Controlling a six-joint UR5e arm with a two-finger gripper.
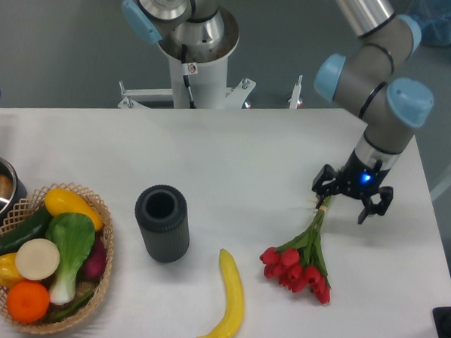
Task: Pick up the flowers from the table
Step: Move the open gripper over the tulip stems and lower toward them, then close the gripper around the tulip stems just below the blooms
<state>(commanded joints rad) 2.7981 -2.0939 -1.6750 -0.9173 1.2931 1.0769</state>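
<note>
I have one fixed camera, high above the front edge of the large white rounded-corner table (pixel 234 154), looking down toward 12 o'clock at the white arm pedestal (pixel 197 69). It frames nearly the whole tabletop at moderate range.
</note>
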